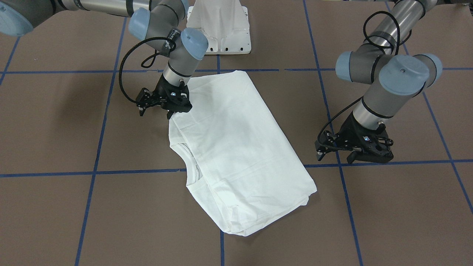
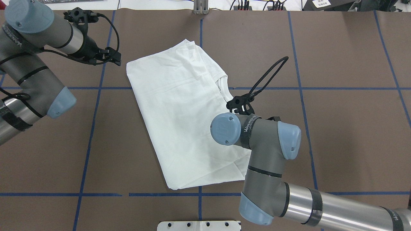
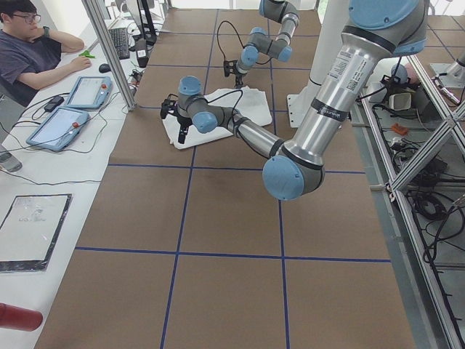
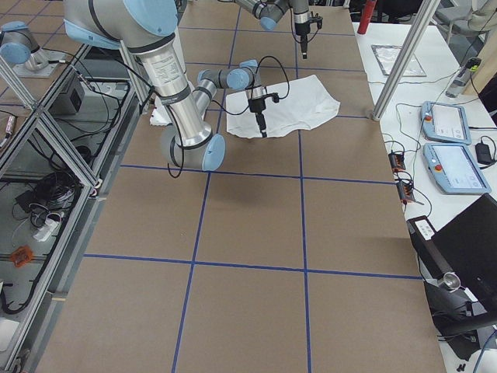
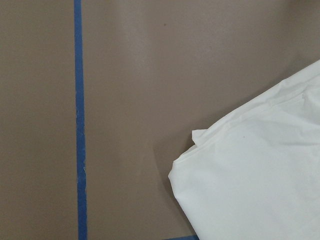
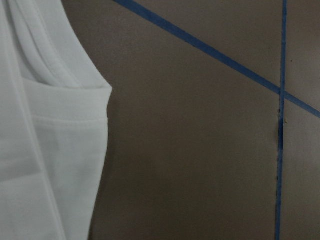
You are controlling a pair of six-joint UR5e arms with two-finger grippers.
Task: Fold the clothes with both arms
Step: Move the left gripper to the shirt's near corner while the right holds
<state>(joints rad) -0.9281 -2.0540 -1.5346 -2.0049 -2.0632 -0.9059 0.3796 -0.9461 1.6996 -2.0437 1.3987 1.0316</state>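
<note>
While neither pair of fingers has cloth in it, I log positions from my base outward.

Nearest: the white long-sleeved T-shirt [image 2: 179, 128], folded to a layered oblong, lies slantwise in the middle of the brown paper-covered table [image 2: 337, 138], with one short end toward me.

Next out: my right gripper [image 1: 156, 113] sits just beside the shirt's long edge on my right, a little base-ward of the ribbed crew neck [image 1: 190, 164]. Its fingers are spread and hold nothing. One tip is at or almost at the edge; I cannot settle whether it touches.

Farthest: my left gripper [image 1: 334, 159] hovers over bare table by a blue tape line [image 1: 425, 161], near the shirt's far corner on my left and apart from the cloth. Its fingers look spread and empty.

Step in hand, as I judge it: taking hold for the next cross fold.

Method note:
- Bring each pair of tips down astride the edge so every layer goes between them.
- Close firmly and raise both sides together and level.
- Carry over with the cloth lightly taut and lay edge on edge.

Risks: catching only the top ply would peel the stack open, and an uneven lift would skew it.
</note>
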